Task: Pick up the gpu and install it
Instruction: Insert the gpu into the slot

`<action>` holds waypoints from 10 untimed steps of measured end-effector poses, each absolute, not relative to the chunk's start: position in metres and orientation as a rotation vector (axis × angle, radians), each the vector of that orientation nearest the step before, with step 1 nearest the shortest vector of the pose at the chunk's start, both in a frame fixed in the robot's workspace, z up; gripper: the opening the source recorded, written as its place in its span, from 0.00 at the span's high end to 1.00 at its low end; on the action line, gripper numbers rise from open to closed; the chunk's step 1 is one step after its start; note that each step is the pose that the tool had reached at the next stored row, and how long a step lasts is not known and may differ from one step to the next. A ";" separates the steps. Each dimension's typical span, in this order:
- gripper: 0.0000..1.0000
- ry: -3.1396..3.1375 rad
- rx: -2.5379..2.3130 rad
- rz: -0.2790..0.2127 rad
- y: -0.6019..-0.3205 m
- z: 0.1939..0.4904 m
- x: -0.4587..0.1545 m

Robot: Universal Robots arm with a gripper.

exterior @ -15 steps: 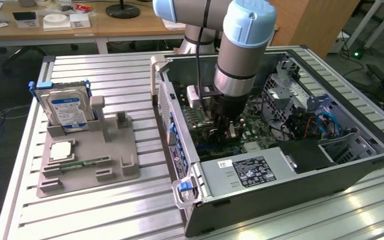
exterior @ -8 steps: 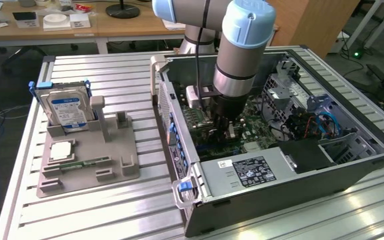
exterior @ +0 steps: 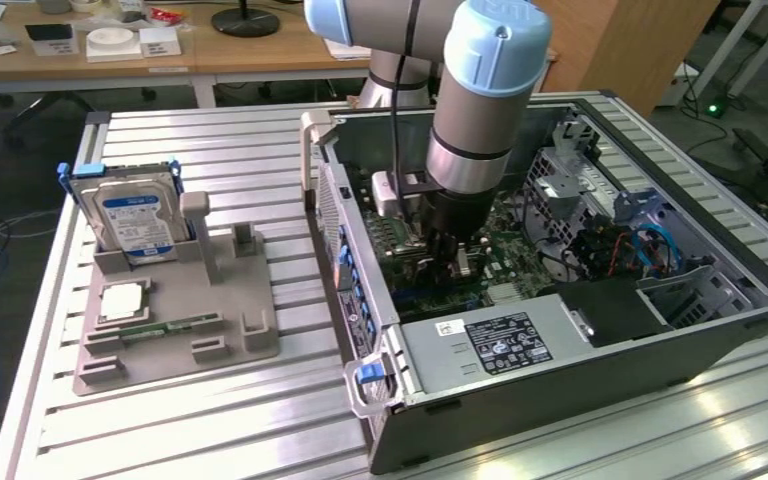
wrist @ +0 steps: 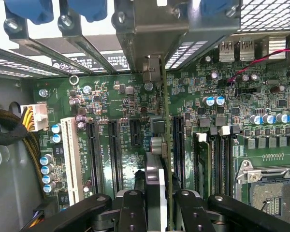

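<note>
My gripper is lowered inside the open computer case, over the green motherboard. In the wrist view the gripper is shut on the gpu, a thin card seen edge-on between the two black fingers. The card runs along the board between the black expansion slots. Its silvery bracket reaches the case's rear slot openings. Whether the card sits in a slot cannot be told.
A grey fixture on the slatted table holds a blue-labelled hard drive, a processor chip and a green RAM stick. The power supply fills the case's near end. A white slot, yellow cables and CPU socket flank the card.
</note>
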State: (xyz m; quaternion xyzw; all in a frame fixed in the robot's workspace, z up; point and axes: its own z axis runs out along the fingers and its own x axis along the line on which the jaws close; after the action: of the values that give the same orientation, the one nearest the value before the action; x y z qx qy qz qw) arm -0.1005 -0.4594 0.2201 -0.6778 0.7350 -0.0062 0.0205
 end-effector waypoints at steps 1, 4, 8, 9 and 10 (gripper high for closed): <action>0.72 2.279 -2.102 -0.019 -0.459 0.220 -0.101; 0.72 2.279 -2.102 -0.020 -0.460 0.217 -0.101; 0.72 2.279 -2.102 -0.019 -0.459 0.215 -0.101; 0.72 2.279 -2.102 -0.019 -0.459 0.215 -0.101; 0.72 2.279 -2.102 -0.019 -0.459 0.215 -0.101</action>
State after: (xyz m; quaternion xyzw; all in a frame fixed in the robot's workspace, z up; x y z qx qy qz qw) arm -0.1009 -0.4595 0.2154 -0.6778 0.7350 -0.0062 0.0204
